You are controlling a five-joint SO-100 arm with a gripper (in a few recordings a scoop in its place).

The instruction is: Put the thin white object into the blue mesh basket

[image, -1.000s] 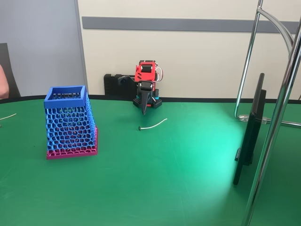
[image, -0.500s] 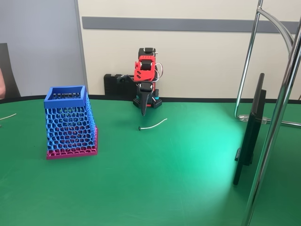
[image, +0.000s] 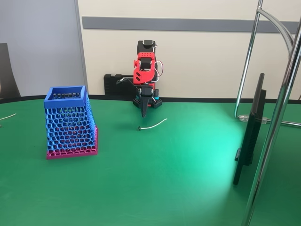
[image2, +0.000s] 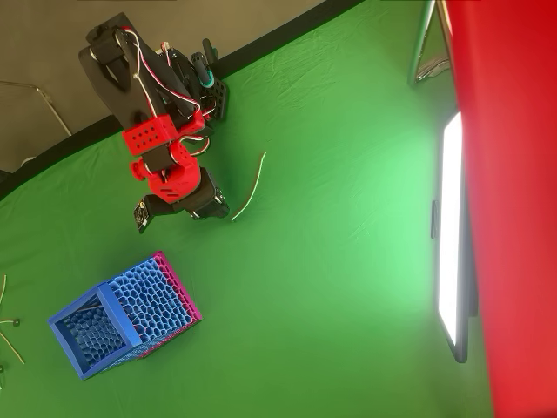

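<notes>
The thin white object [image: 153,125] lies flat on the green table, gently curved, its dark tip at the left end in the fixed view. In the overhead view the cord [image2: 251,186] runs diagonally just right of the arm. My gripper [image: 144,113] hangs point-down a little behind and above the cord's dark tip, fingers together and holding nothing. From above, the gripper [image2: 218,209] sits right beside the cord's lower end. The blue mesh basket [image: 69,123] stands upright at the left, blue square rim on top and pink base below. In the overhead view the basket [image2: 83,306] is below and left of the arm.
A dark flat screen [image: 249,134] stands edge-on at the right, beside chrome stand tubes [image: 275,127]. Pale strands [image2: 10,345] lie at the table's left edge. A black block [image: 113,85] sits behind the arm's base. Open green cloth lies between cord and basket.
The arm's upper part has risen and straightened, and the gripper has dipped slightly toward the table. The cord and the basket have not moved.
</notes>
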